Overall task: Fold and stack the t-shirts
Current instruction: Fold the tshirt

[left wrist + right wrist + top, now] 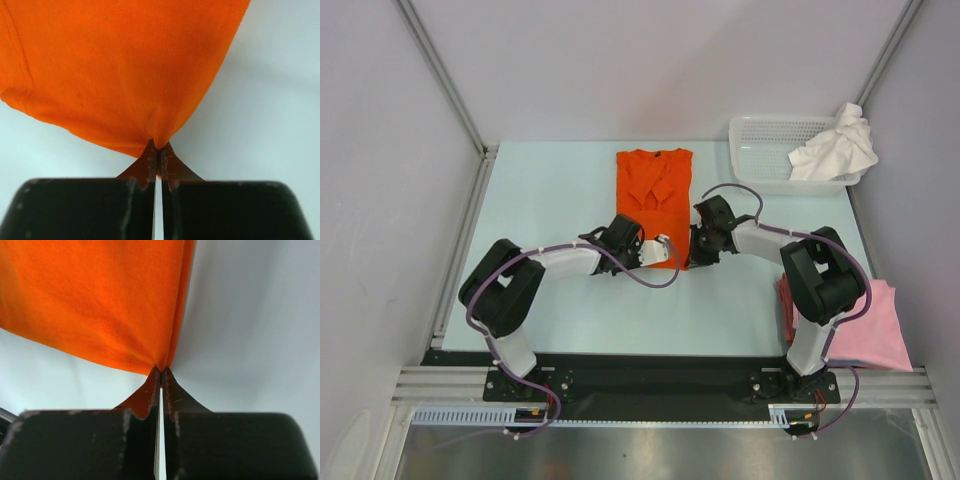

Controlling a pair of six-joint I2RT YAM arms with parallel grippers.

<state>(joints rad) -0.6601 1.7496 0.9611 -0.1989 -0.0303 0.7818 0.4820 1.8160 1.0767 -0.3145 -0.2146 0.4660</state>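
The bright orange t-shirt lies lengthwise at the table's middle back, sleeves folded in. My left gripper is shut on its near left hem corner; in the left wrist view the orange cloth is pinched at the fingertips. My right gripper is shut on the near right hem corner, and the right wrist view shows the cloth pinched at the table. A white t-shirt hangs crumpled over the basket. Pale pink t-shirts lie folded at the near right.
A white plastic lattice basket stands at the back right corner. Grey walls and aluminium rails enclose the pale blue table. The right arm's elbow overhangs the pink stack.
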